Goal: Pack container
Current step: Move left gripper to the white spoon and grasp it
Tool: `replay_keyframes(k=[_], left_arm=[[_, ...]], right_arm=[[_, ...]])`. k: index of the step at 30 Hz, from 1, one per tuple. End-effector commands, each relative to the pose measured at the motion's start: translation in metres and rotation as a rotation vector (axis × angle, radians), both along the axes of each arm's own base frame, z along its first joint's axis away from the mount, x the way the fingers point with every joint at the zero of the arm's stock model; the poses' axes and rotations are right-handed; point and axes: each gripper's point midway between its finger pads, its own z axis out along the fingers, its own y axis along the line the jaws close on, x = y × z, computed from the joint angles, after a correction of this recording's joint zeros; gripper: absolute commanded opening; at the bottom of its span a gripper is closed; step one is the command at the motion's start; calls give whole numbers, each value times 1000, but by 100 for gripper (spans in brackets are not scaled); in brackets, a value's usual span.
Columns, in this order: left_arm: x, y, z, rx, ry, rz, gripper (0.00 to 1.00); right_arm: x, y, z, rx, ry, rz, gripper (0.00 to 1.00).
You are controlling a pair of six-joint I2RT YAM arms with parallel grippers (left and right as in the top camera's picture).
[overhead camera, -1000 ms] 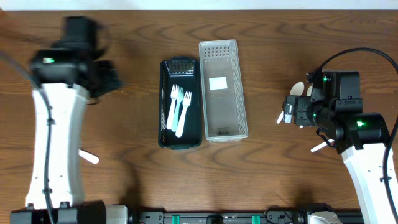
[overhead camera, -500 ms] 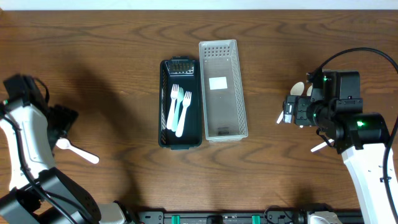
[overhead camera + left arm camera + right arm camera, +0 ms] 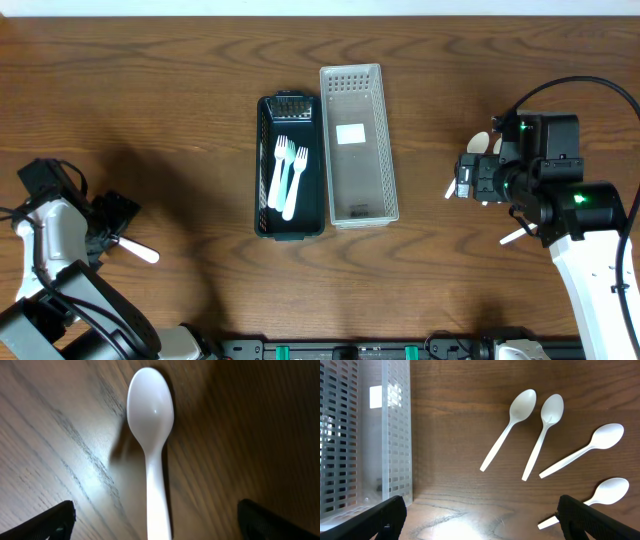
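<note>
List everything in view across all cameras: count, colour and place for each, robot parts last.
wooden table: 1, dark brown, under everything
dark slotted plastic basket: 1, blackish green, table centre
pale perforated plastic basket: 1, translucent white, right beside the dark basket
label: 1, white, on the pale basket's floor
plastic forks: 3, two white and one pale blue, in the dark basket
left plastic spoon: 1, white, on the table at the far left
right plastic spoons: 4, white, on the table right of the pale basket
left gripper: 1, black, open astride the left spoon's handle
right gripper: 1, black, open above the table by the four spoons
</note>
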Motion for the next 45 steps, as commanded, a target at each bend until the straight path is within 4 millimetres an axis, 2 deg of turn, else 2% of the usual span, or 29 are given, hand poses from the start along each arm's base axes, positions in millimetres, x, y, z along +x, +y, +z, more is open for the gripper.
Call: replay_keyframes(k=[1,6,15,21,25,28,31,37,41,45], left_arm=[[-1,1,-5,0,-2,-13,92],[0,5,-15,1,14,5,89],[-3,2,-50,-55,85,4,89],[-4,2,-54,-62,95,4,87],[-4,2,-54,-62,95,4,74],[-4,2,-54,-62,95,3,52],[-4,2,-54,-62,95,3,47],[-4,2,-54,-63,95,3,15],[-4,2,-54,-62,95,3,7],[-4,2,-54,-63,94,3,6]], right_arm=[[3,-1,7,-2,-19,5,99],[3,-1,7,-1,-19,5,99],[3,-1,7,-1,-17,4,99],[2,-1,7,1,-15,2,99],[2,-1,7,1,-15,2,99],[2,-1,7,1,-15,2,99],[2,-1,7,0,-15,2,99],[2,-1,7,1,-15,2,99],[2,-1,7,0,-15,2,99],[2,-1,7,0,-15,2,99]])
